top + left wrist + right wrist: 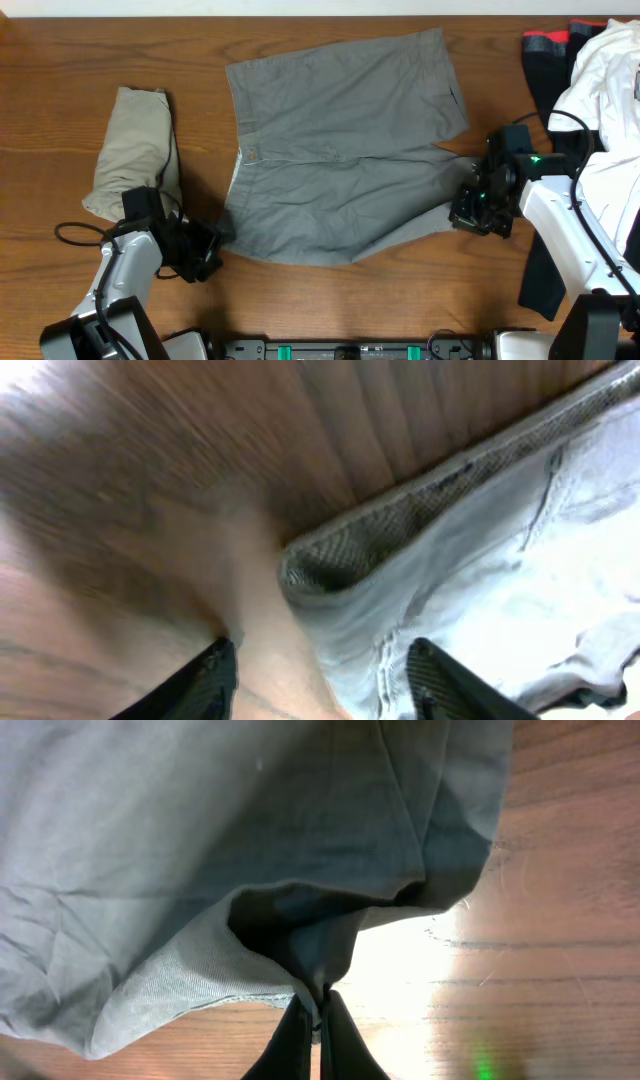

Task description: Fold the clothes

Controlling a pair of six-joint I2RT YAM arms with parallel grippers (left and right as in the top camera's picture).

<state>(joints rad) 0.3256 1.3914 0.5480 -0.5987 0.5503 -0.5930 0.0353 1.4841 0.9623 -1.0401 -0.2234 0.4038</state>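
Overhead: grey shorts (340,150) lie spread flat on the table (60,60), waistband end to the left, legs to the right. Khaki shorts (135,150) lie folded, apart from the grey shorts on the waistband side. Left claw (205,250) sits at the grey shorts' near waistband corner. The left wrist view, blurred, shows its fingers (215,675) standing apart, the corner just ahead, cloth reaching in beside one finger, nothing pinched. Right claw (472,205) sits at the near leg's hem. The right wrist view shows it closed, a fold of hem pinched between the tips. White garment (600,90) lies beyond the legs.
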